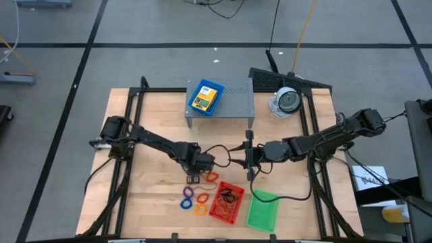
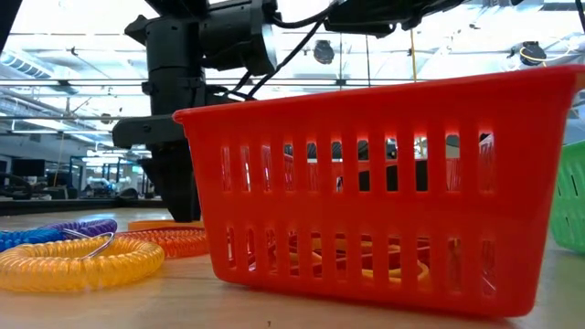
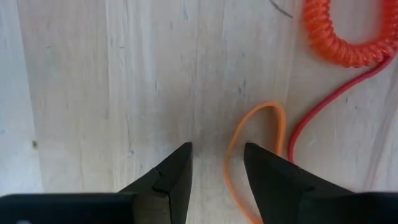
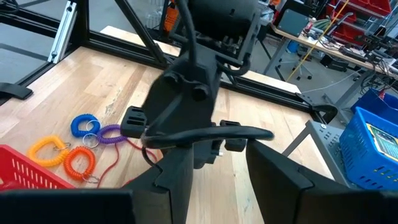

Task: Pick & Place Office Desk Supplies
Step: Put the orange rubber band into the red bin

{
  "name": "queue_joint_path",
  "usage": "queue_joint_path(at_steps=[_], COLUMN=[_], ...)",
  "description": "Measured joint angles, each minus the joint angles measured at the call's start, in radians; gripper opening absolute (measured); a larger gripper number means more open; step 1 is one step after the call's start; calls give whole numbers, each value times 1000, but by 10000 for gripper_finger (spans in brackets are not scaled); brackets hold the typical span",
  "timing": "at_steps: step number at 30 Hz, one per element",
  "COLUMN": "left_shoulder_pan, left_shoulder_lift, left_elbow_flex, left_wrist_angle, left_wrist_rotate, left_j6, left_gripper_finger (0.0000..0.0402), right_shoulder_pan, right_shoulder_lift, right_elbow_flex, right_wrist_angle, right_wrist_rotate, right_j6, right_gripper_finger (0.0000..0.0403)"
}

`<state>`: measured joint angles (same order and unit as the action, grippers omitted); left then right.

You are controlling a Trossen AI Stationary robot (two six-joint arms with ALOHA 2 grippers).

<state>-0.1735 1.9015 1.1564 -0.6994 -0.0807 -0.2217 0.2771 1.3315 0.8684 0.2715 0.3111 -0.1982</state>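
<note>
left gripper (image 3: 216,163) — fingers parted, empty, low over table (image 3: 112,81) beside orange rubber band (image 3: 239,134) | right gripper (image 4: 217,171) — parted, empty, raised mid-table | red tray (image 1: 226,202) nearby

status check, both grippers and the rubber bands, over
Left gripper open, low over the table by an orange rubber band. Right gripper open, empty, hovering mid-table. Red tray close by; nothing blocking.

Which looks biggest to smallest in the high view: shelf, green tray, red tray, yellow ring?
1. Shelf
2. Green tray and red tray: look about alike, so not ranked
3. Yellow ring
</note>
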Motion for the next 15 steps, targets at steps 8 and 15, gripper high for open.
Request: queue_joint_path(at_steps=[8, 15], left_shoulder_pan=[-6, 0], left_shoulder_lift=[1, 2], left_elbow_flex=[-1, -1], left_wrist_angle=[7, 11], left_wrist_rotate=[25, 44], left_j6=[3, 11], left_gripper_finger=[156, 156], right_shoulder_pan=[0, 0], right_shoulder_lift=[0, 0], right_elbow_flex=[0, 0], right_wrist_angle=[1, 1], right_wrist_rotate=[1, 2], right_j6=[2, 2], right_gripper_finger=[142, 141])
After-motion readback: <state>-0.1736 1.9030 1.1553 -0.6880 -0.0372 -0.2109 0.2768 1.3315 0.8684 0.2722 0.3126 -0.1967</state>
